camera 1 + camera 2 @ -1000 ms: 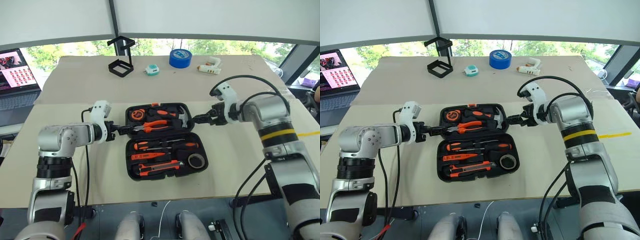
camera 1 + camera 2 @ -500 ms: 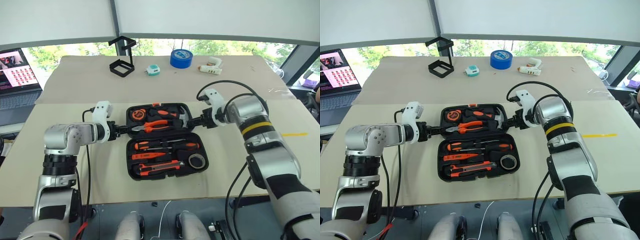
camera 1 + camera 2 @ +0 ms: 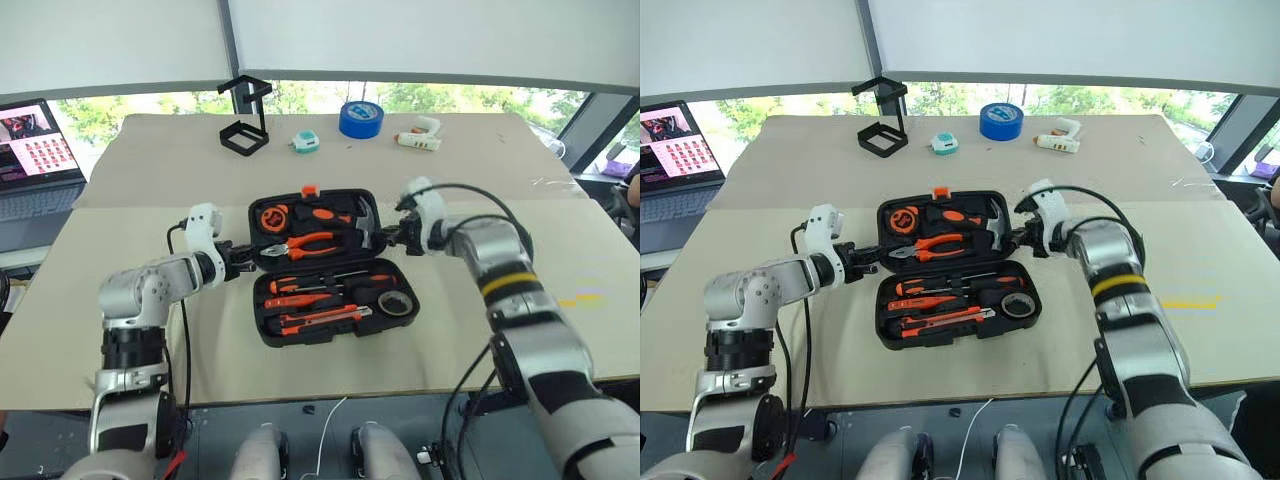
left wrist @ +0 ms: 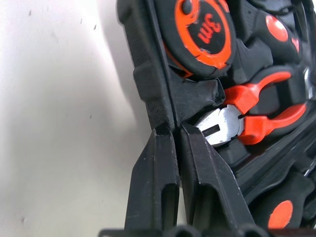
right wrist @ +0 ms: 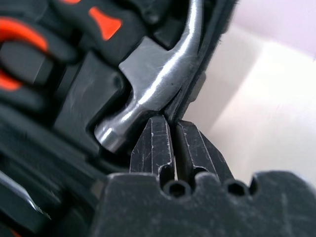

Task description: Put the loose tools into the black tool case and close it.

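The black tool case (image 3: 325,268) lies open in the middle of the beige surface (image 3: 140,170), its lid half raised off the surface toward the far side, with the orange latch (image 3: 309,189) on the lid's far edge. The left pincer (image 3: 242,265) has its fingers (image 4: 158,187) pressed together on the lid's left rim, and the right pincer (image 3: 392,238) is pinched on the lid's right rim, just beside the steel hammer head (image 5: 148,79). In the lid sit a round tape measure (image 4: 205,29) marked "3m" in orange, orange-handled pliers (image 3: 315,243) and the hammer. The lower half holds two screwdrivers (image 3: 300,285) with orange-and-black handles, a slim orange tester pen (image 3: 290,300), an orange-and-black utility knife (image 3: 320,319) and a small grey-black tape roll (image 3: 398,303) at its right end. Well apart, along the far edge of the surface, stand a black wire stand (image 3: 243,125), a small teal and white tape measure (image 3: 304,141), a big blue tape roll (image 3: 360,118) and a white glue gun (image 3: 418,135). A laptop (image 3: 35,155) with a lit screen sits off to the left; its writing is too small to read.
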`<state>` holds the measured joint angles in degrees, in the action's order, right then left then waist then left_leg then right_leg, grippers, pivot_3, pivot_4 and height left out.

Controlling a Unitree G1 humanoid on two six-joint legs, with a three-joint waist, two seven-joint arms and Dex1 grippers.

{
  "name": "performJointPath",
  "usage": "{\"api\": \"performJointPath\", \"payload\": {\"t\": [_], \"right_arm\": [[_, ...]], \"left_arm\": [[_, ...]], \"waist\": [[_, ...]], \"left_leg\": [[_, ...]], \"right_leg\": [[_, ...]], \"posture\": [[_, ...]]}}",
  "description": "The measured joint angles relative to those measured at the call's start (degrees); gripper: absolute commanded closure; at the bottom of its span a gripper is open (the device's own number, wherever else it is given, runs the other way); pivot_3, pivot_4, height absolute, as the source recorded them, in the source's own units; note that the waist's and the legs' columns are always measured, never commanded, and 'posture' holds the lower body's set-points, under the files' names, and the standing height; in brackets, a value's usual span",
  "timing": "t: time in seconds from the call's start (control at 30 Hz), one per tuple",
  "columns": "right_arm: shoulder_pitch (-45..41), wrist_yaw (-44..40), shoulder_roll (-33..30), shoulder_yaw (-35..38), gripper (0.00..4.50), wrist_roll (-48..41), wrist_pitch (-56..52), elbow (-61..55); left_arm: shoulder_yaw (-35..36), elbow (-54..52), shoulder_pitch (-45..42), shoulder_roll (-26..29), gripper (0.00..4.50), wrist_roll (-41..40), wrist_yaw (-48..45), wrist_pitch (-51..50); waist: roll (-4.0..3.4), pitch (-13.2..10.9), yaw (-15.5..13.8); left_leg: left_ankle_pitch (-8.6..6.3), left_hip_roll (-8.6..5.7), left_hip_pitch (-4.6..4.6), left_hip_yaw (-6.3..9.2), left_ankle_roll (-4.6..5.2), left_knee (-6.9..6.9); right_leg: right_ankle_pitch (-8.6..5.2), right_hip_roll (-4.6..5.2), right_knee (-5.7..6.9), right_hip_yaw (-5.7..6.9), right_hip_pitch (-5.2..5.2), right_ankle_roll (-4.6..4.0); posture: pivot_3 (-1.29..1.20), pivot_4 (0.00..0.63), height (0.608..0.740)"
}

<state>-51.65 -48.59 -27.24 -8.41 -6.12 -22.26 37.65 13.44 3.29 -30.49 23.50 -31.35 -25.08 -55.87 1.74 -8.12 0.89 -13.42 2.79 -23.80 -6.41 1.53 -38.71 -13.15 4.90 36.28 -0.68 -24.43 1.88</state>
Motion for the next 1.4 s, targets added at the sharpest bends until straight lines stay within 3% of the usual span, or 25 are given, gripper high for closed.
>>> {"api": "performJointPath", "payload": {"t": [0.1,0.33,0.5,0.67,0.8,0.87,0.93,0.97,1.03,1.07,1.2,1.3,1.33,1.4], "right_arm": [[5.94,-0.05,-1.89,0.11,4.46,1.26,10.28,-6.05],[20.00,8.31,-12.10,-2.25,4.46,14.01,60.02,-9.89],[22.96,17.20,-14.43,-2.77,4.46,22.86,76.62,-6.58],[25.04,21.08,-16.65,-4.23,2.77,28.76,80.35,-3.31],[27.57,21.59,-17.96,-4.25,1.37,28.44,80.09,-2.27],[28.06,21.38,-19.34,-3.89,0.71,27.41,79.82,-3.03],[30.03,19.83,-20.28,-3.04,0.02,24.06,78.04,-4.58],[32.18,17.51,-20.92,-2.17,0.31,19.69,75.56,-6.38],[35.83,12.60,-22.56,-1.77,0.50,12.60,70.11,-10.78],[39.48,8.62,-24.05,-1.70,0.97,7.27,65.73,-15.11],[48.36,-0.86,-27.25,-1.55,2.23,-4.08,54.04,-27.79],[53.44,-5.14,-29.89,-1.06,3.30,-7.29,48.53,-33.92],[55.61,-6.19,-30.72,-0.22,3.56,-7.93,47.13,-35.82],[57.71,-7.26,-31.82,0.19,4.36,-8.18,45.23,-38.55]], "left_arm": [[-2.95,-3.09,6.64,1.38,4.50,4.19,-6.45,15.06],[-5.19,-10.95,21.82,7.71,4.50,10.67,-19.48,43.92],[-5.15,-9.60,28.80,10.60,4.50,13.70,-24.34,58.55],[-4.74,-6.23,33.35,12.48,2.70,15.45,-25.73,63.60],[-3.19,-4.76,36.21,13.58,1.19,14.35,-27.94,63.91],[-2.15,-4.73,36.41,15.21,0.84,13.74,-29.17,64.36],[-1.07,-4.52,36.50,16.47,0.84,13.30,-29.75,64.10],[-0.83,-3.78,35.90,17.11,0.84,12.97,-30.09,63.09],[-0.92,-2.21,33.78,17.36,1.39,12.34,-30.51,61.24],[-1.28,-1.38,31.31,17.35,1.66,12.05,-30.66,59.81],[-3.26,0.15,22.83,17.42,3.08,11.56,-31.08,55.45],[-5.78,1.59,17.24,17.08,4.25,12.14,-31.52,53.31],[-7.25,3.07,14.52,16.44,4.47,12.81,-31.63,52.58],[-9.78,5.76,10.54,15.41,4.50,14.27,-31.83,51.91]], "waist": [[-0.02,-0.01,0.04],[-0.03,-0.03,0.19],[-0.02,-0.01,0.45],[0.00,0.09,0.87],[0.01,0.06,0.85],[0.02,0.06,0.54],[0.02,0.06,0.17],[0.02,0.06,-0.18],[0.02,0.06,-0.43],[0.03,0.05,-1.01],[0.05,0.06,-1.16],[0.05,0.06,-1.11],[0.05,0.07,-1.15],[0.08,0.08,-1.31]], "left_leg": [[0.00,0.02,-0.03,-0.11,-0.02,0.14],[-0.19,-0.01,0.36,-0.30,0.26,0.46],[-0.39,0.05,0.91,-0.43,0.60,0.56],[-0.38,0.08,0.96,-0.42,0.60,0.57],[-0.37,0.09,0.86,-0.39,0.63,0.48],[-0.38,0.08,0.92,-0.37,0.64,0.47],[-0.39,0.07,0.92,-0.35,0.66,0.47],[-0.40,0.07,0.92,-0.33,0.67,0.47],[-0.39,0.07,0.88,-0.28,0.68,0.46],[-0.39,0.08,0.85,-0.21,0.69,0.40],[-0.40,0.08,0.88,-0.17,0.70,0.32],[-0.41,0.06,0.90,-0.19,0.72,0.31],[-0.41,0.03,0.89,-0.19,0.73,0.30],[-0.41,0.01,0.87,-0.17,0.72,0.26]], "right_leg": [[0.00,0.00,-0.09,0.00,-0.02,0.00],[-0.11,0.20,-0.47,-0.09,0.10,0.01],[-0.20,0.25,-0.35,-0.14,0.43,-0.09],[-0.24,0.22,-0.28,-0.15,0.44,-0.13],[-0.26,0.27,-0.21,-0.13,0.40,-0.09],[-0.26,0.29,-0.22,-0.11,0.46,-0.09],[-0.26,0.30,-0.23,-0.11,0.49,-0.09],[-0.27,0.30,-0.23,-0.10,0.51,-0.08],[-0.27,0.29,-0.23,-0.09,0.53,-0.08],[-0.27,0.28,-0.23,-0.01,0.54,-0.07],[-0.25,0.28,-0.18,-0.02,0.64,-0.05],[-0.26,0.26,-0.19,-0.02,0.64,-0.04],[-0.26,0.23,-0.20,-0.01,0.64,-0.03],[-0.26,0.13,-0.21,0.01,0.66,-0.03]], "posture": [[0.00,0.150,0.740],[0.00,0.150,0.740],[0.00,0.150,0.740],[0.00,0.150,0.740],[0.00,0.150,0.740],[0.00,0.150,0.740],[0.00,0.150,0.740],[0.00,0.150,0.740],[0.00,0.150,0.740],[0.00,0.150,0.740],[0.00,0.150,0.740],[0.00,0.150,0.740],[0.00,0.150,0.740],[0.00,0.150,0.740]]}}
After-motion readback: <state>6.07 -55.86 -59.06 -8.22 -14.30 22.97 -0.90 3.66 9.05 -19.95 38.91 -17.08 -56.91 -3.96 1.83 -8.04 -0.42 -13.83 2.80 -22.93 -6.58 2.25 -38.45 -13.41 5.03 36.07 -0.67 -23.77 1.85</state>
